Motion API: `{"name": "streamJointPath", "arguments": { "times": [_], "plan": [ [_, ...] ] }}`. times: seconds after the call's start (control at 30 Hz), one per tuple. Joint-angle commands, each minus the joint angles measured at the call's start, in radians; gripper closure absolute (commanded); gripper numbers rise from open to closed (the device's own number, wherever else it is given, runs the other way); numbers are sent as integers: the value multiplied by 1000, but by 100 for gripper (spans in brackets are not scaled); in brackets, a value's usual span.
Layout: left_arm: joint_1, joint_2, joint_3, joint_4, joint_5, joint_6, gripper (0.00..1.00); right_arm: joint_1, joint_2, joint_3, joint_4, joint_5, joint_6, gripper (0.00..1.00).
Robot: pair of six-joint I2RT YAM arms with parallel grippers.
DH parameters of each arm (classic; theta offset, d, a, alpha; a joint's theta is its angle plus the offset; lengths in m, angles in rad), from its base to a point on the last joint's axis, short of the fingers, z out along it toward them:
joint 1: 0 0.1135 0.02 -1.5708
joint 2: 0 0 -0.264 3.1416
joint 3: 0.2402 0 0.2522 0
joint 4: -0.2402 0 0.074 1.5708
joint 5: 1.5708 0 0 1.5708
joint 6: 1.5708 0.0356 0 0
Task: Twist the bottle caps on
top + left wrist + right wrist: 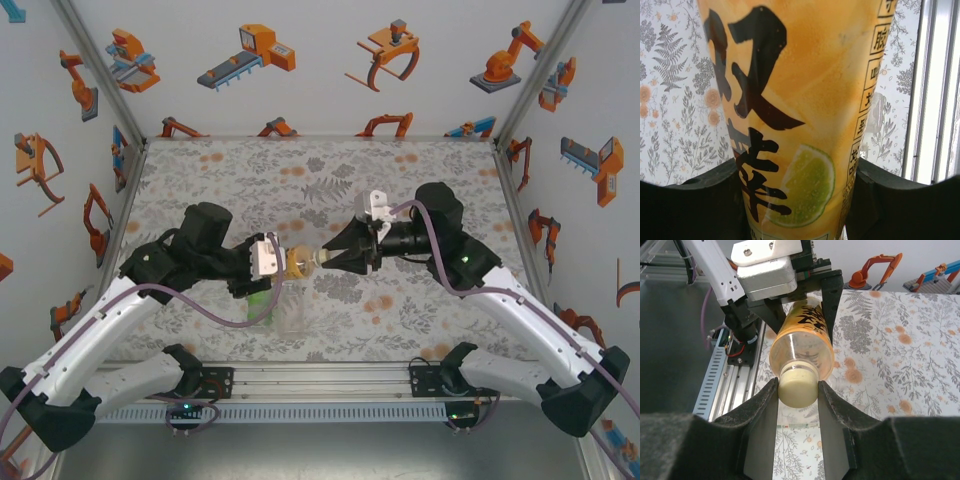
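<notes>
Sideways, the amber bottle (802, 335), likely light and slippery, is being clamped mid-label by left jaws, its yellowish cap (797, 390) by right jaws.

- The left arm (100, 350) rises from its base at 7 o'clock, bends, and its wrist points toward 3 o'clock.
- The left hand (283, 262) is clamped around the amber bottle (802, 340), which lies sideways.
- The right arm (520, 320) comes up from 5 o'clock, with its wrist pointing toward 9 o'clock.
- The right hand (322, 260) is closed on the yellowish cap (797, 392) at the bottle's neck, facing the left hand.
</notes>
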Motion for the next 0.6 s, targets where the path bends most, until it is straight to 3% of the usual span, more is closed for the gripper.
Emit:
{"name": "streamJointPath", "arguments": {
  "times": [0.0, 0.4, 0.57],
  "plan": [
    [-5, -13, 27, 10, 31, 22, 100, 30, 20, 66, -96, 4, -100, 100],
    [-6, 15, 28, 4, 71, 2, 100, 128, 35, 177, -344, 146, -325, 100],
    [-8, 32, 38, -10, 97, 11, 100, 153, 20, 181, -369, 184, -377, 100]
  ]
}}
